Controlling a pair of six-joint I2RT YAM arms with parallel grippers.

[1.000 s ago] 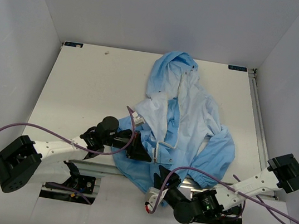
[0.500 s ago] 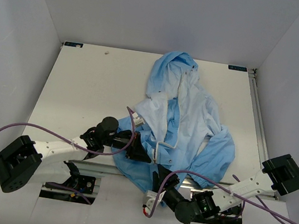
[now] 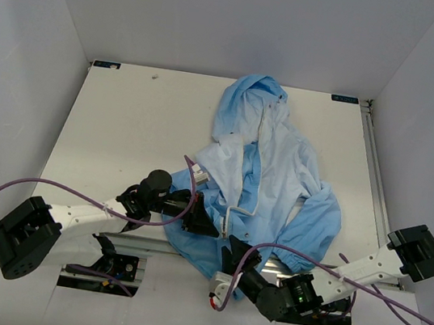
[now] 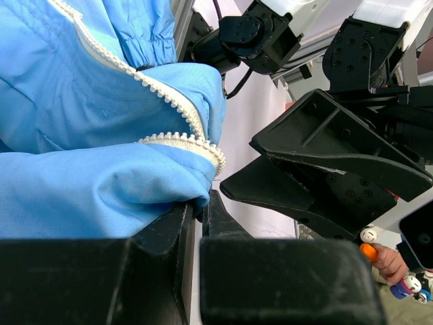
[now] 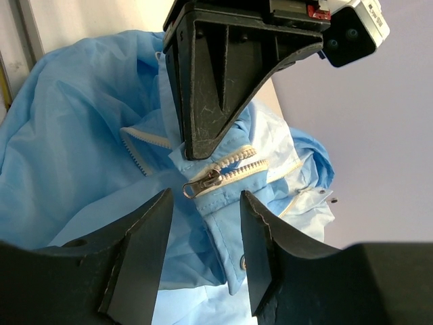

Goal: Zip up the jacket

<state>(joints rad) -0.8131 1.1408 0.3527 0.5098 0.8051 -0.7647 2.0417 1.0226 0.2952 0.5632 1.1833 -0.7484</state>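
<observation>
The light blue jacket (image 3: 269, 166) lies crumpled on the table, hood at the far side, its hem hanging over the near edge. My left gripper (image 3: 199, 219) is shut on the hem fabric (image 4: 101, 183) just below the pale zipper teeth (image 4: 183, 139). My right gripper (image 3: 231, 264) is open beneath the hem. In the right wrist view its fingers (image 5: 143, 233) stand either side of the metal zipper slider (image 5: 206, 183) without touching it. The left gripper's finger (image 5: 216, 81) pinches the jacket edge just above the slider. The right gripper (image 4: 304, 177) also shows open in the left wrist view.
Purple cables (image 3: 50, 187) loop from both arms across the near edge. An open slot in the table frame (image 3: 99, 266) lies by the left arm's base. White walls enclose the table on three sides.
My right gripper has edged slightly up toward the jacket's hem. The left gripper and jacket have stayed put.
</observation>
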